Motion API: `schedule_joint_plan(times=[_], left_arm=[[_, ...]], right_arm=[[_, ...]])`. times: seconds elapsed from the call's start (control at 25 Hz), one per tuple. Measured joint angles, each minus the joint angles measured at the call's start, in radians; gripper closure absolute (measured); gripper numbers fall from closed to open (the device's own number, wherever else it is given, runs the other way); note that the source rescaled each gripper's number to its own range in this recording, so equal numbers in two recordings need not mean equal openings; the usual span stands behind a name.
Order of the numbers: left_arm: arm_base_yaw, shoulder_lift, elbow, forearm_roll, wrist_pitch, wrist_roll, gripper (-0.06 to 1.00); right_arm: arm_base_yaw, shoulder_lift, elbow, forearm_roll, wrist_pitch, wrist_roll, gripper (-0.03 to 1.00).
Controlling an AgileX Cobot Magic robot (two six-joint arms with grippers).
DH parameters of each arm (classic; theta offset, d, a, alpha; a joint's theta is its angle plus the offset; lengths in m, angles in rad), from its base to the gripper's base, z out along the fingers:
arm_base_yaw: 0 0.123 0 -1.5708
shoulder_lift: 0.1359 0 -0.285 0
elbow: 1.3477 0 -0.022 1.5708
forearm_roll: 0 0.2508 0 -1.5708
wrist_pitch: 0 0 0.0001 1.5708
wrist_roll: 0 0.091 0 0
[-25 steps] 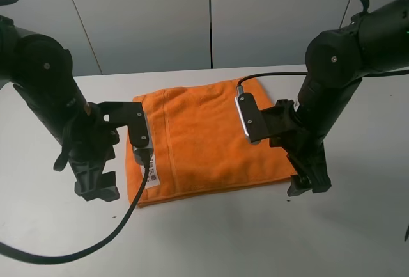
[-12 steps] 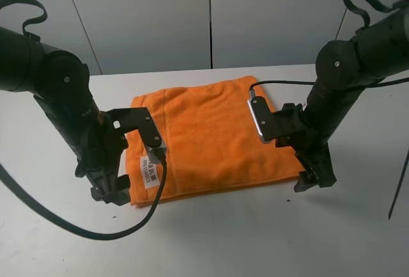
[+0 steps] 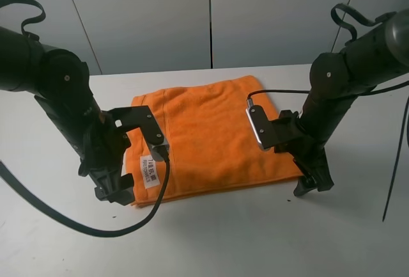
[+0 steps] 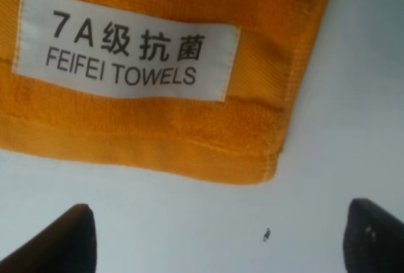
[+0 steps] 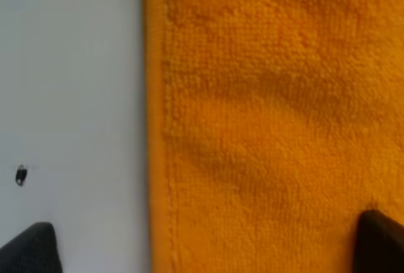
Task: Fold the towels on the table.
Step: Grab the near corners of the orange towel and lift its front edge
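The left gripper [image 3: 114,190] hangs low at the near left corner of the orange towel [image 3: 211,133], and the right gripper [image 3: 313,184] hangs low at its near right corner. The towel lies flat in the middle of the white table [image 3: 255,245], with its white label [image 3: 151,170] close to the left gripper.

In the left wrist view the jaws stand spread wide. Both dark fingertips [image 4: 72,238] are over bare table, apart from the labelled corner, and a tiny dark speck [image 4: 266,234] lies between them.

In the right wrist view the jaws are also spread and straddle the towel's hemmed edge, one tip over the table and the other over the cloth. Whether they touch the surface cannot be told.
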Motion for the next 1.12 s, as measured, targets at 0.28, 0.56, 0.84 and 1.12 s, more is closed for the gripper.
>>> schedule_joint_plan(times=[0.28, 0.56, 0.84, 1.12], left_arm=[[0.000, 0.000, 0.000, -0.024, -0.004, 0.007, -0.06], [0.000, 0.021, 0.000, -0.042, -0.020, 0.017, -0.06], [-0.002, 0.129, 0.000, -0.051, -0.020, 0.017, -0.06], [-0.018, 0.147, 0.000, -0.064, -0.055, 0.017, -0.06]], right_arm=[[0.000, 0.002, 0.000, -0.066, 0.020, -0.004, -0.03], [0.000, 0.002, 0.000, -0.066, 0.020, -0.008, -0.03], [0.000, 0.002, 0.000, -0.057, 0.020, -0.008, -0.03], [0.000, 0.002, 0.000, -0.049, 0.020, -0.008, -0.03]])
